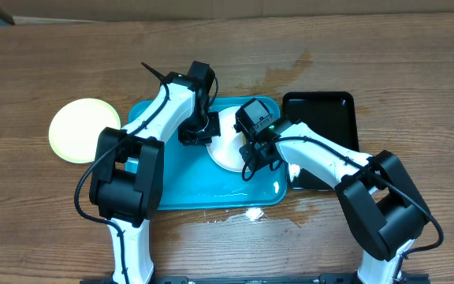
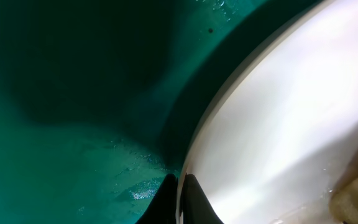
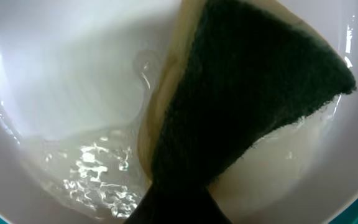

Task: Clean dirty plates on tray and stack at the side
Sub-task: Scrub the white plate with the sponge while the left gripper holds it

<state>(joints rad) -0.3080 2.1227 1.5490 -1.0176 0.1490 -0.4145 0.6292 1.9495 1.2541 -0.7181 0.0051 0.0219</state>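
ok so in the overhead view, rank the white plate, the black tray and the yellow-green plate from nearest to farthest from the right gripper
1. white plate: directly under the right gripper
2. black tray: close by on its right
3. yellow-green plate: far off on the left

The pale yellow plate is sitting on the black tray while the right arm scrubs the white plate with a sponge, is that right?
Not quite. The overhead view shows the pale yellow plate on the bare table, left of the blue tray, not on the black tray. The sponge on the white plate is correct.
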